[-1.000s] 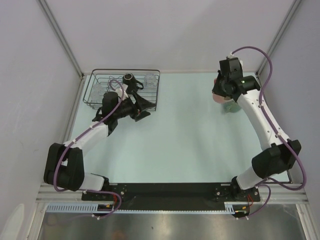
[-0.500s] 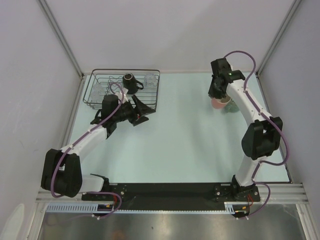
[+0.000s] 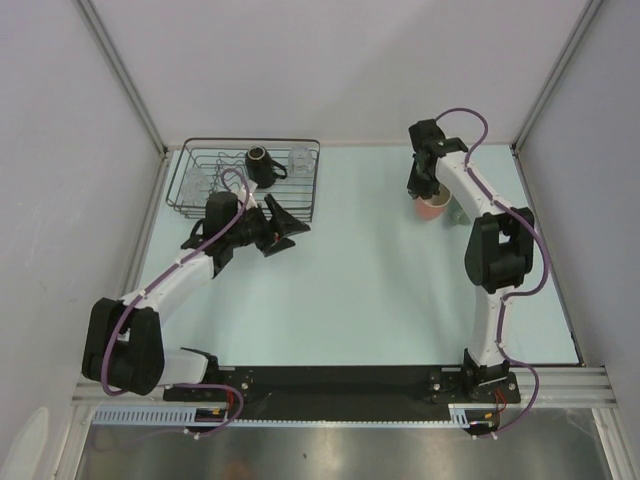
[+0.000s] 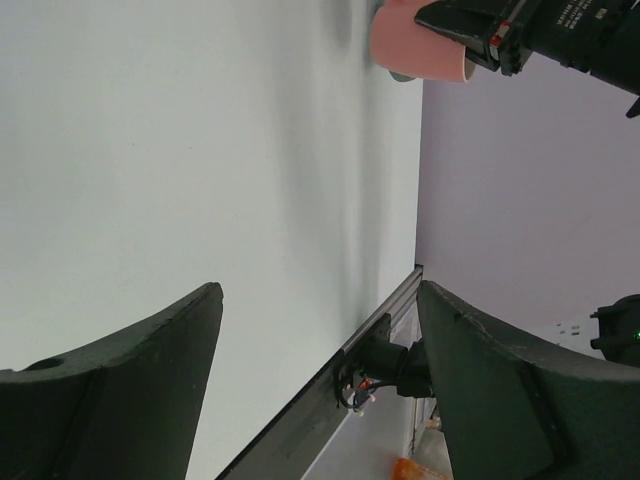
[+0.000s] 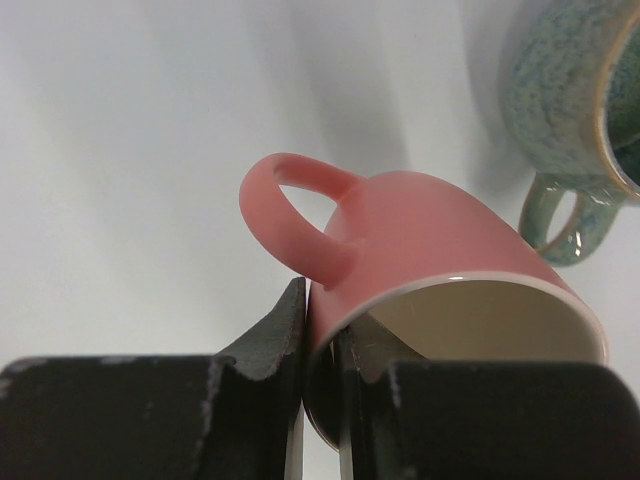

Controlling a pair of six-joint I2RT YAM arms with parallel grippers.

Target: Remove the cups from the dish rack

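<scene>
The black wire dish rack [image 3: 196,210] stands at the far left of the table. Inside it are a small black mug [image 3: 258,157] and a clear glass tumbler [image 3: 300,158]. My left gripper [image 3: 285,225] [image 4: 320,290] hangs open and empty just in front of the rack's right near corner. At the far right, my right gripper [image 3: 425,190] [image 5: 320,300] is shut on the rim of the pink cup [image 3: 433,207] [image 5: 440,240] [image 4: 415,45], one finger inside and one outside, beside the handle. The pink cup is tilted. Close beside it stands the green-teal cup [image 3: 457,213] [image 5: 570,100].
White walls with metal frame posts [image 3: 122,75] enclose the table on the left, back and right. The right arm's elbow [image 3: 495,250] stands high over the table's right side. The arms' black base rail [image 3: 340,380] runs along the near edge.
The right arm has come down and its wrist has shifted slightly left, still gripping the pink cup beside the green-teal one. The left gripper has shifted slightly toward the near edge.
</scene>
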